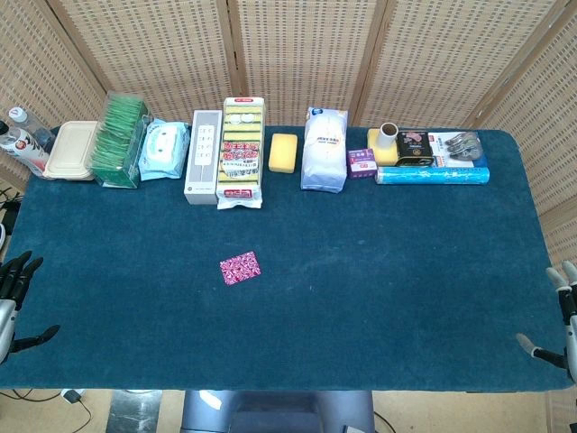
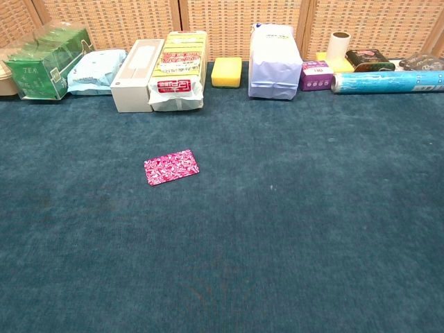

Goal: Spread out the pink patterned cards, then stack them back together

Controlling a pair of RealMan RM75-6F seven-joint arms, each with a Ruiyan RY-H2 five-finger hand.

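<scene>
Hands sit nearest, at the two near corners of the dark blue surface (image 1: 379, 262): the left hand (image 1: 16, 298) at the left edge with its dark fingers apart and holding nothing, the right hand (image 1: 557, 320) at the right edge, fingers likewise spread and empty; neither shows in the chest view. Further in, left of centre and well apart from both hands, the pink patterned cards (image 2: 171, 167) lie flat as one neat stack, slightly turned. Along the far edge stands a row: a green tea box (image 2: 43, 62), a wet-wipes pack (image 2: 96, 71), a white box (image 2: 136, 66), a yellow sponge (image 2: 226, 72), a pale blue bag (image 2: 275, 59), a small purple box (image 2: 316, 75) and a blue roll (image 2: 388, 81).
</scene>
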